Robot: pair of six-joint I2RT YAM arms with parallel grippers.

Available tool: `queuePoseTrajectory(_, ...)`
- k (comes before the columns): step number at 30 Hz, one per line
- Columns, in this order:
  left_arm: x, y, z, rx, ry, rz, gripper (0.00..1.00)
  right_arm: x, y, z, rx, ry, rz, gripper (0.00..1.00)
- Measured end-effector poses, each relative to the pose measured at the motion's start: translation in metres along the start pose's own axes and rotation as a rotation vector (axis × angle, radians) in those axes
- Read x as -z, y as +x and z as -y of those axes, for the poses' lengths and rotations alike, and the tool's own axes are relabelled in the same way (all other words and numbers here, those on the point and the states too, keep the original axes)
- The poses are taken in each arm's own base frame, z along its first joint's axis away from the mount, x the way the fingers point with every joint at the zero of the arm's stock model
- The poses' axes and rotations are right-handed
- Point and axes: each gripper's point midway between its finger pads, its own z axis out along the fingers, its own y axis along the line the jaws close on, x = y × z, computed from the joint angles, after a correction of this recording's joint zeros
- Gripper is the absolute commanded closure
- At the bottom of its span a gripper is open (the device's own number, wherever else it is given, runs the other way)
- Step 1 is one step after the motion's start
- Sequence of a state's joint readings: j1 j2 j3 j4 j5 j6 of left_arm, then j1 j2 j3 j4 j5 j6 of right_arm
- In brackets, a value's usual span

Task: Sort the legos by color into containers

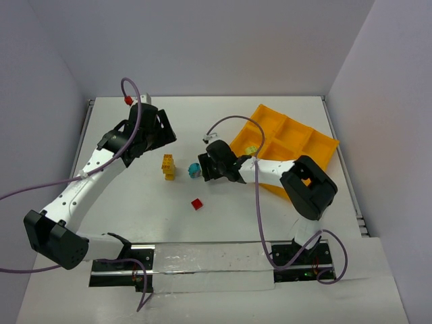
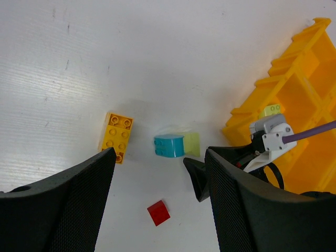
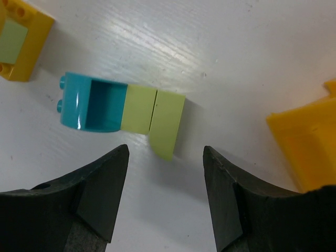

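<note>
Red brick lies loose at lower centre. Just beyond, the right gripper, jaws wide, hangs over the teal-and-green stack lying on its side. If it is gripped joined, two colours could land in one compartment of the tray at upper right. Left gripper, upper left, gapes wide too.

A white table sits between plain grey walls.

Bright, even light from above here, the white matte table almost washed out in the overhead view. Shadows soft and short. Close up, a glossy streak on the small teal-blue studded plastic brick, grey shadow pooling right of the pale light-green plastic brick, table smooth and soft
</note>
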State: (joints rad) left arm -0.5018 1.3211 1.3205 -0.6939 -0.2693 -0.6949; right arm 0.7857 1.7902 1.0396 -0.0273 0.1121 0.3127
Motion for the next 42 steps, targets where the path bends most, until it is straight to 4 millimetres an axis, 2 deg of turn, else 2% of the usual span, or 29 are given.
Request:
queuePoseTrajectory(7, 0.000, 0.000, 0.000, 0.000, -0.001, -0.001, 0.24, -0.016, -0.005, -0.002, 0.008, -0.013, 0.007, 0.45)
queuePoseTrajectory(12, 0.000, 0.000, 0.000, 0.000, -0.001, -0.001, 0.24, -0.018, -0.005, -0.004, 0.010, -0.021, 0.004, 0.51)
queuePoseTrajectory(17, -0.001, 0.000, 0.000, -0.001, -0.001, -0.001, 0.25, -0.021, -0.009, -0.005, 0.015, -0.023, 0.012, 0.68)
queuePoseTrajectory(26, -0.001, 0.001, 0.000, -0.001, -0.002, -0.002, 0.25, -0.021, -0.014, -0.006, 0.018, -0.026, 0.023, 0.76)
queuePoseTrajectory(32, -0.002, 0.003, -0.002, -0.002, -0.005, -0.006, 0.25, -0.021, -0.014, -0.006, 0.017, -0.026, 0.023, 0.99)
queuePoseTrajectory(42, -0.004, 0.006, -0.004, -0.005, -0.012, -0.015, 0.25, -0.015, -0.018, -0.009, -0.008, -0.035, 0.026, 1.00)
